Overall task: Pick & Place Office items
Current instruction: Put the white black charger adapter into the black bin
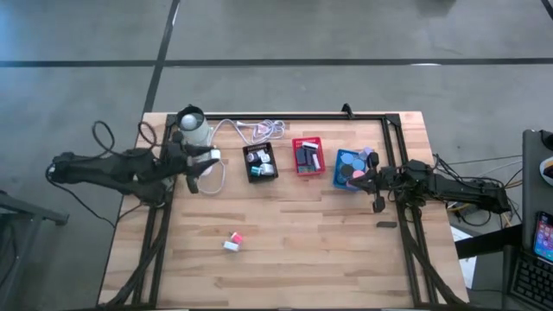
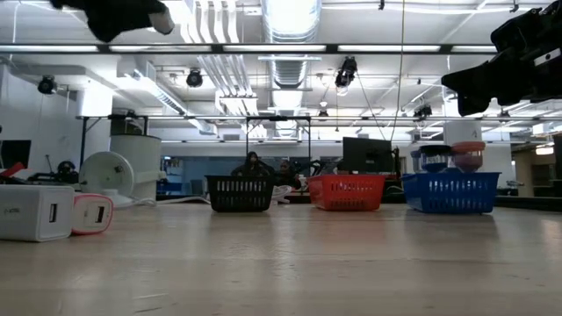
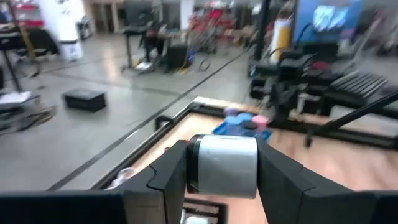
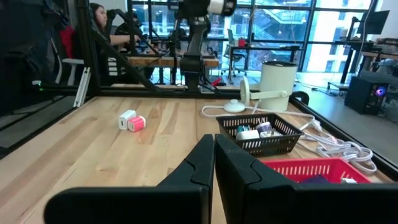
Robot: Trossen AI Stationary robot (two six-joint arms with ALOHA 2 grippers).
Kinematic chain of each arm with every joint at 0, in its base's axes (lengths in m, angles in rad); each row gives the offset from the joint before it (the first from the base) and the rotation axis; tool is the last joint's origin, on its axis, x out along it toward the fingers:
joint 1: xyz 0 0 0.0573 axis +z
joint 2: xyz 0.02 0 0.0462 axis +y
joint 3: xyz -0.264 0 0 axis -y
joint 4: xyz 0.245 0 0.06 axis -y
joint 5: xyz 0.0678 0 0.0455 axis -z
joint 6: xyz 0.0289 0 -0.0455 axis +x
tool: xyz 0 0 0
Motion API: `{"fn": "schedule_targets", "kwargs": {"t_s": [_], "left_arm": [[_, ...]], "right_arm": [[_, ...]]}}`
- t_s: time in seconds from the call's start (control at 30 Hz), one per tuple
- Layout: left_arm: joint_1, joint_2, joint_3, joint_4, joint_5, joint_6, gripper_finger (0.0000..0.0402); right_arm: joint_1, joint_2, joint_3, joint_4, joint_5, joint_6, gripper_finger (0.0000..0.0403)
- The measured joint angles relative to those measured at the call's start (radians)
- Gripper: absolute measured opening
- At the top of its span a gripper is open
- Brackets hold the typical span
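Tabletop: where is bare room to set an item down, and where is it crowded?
Free: the wood in front of the three trays, except the white and pink blocks. Crowded: the far strip holding black tray, red tray, blue tray, white cable.

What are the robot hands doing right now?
Left hand shut on a white block, raised near the black tray. Right hand shut, empty, beside the blue tray. White and pink blocks still out.

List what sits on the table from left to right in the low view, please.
White block → pink block → black tray → red tray → blue tray.
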Motion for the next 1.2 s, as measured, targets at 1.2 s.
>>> {"fn": "schedule_targets", "kwargs": {"t_s": [1.2], "left_arm": [[0.418, 1.055, 0.398, -0.165, 0.283, 0.055, 0.0158]], "right_arm": [[0.000, 0.001, 0.000, -0.006, 0.000, -0.014, 0.0008]]}}
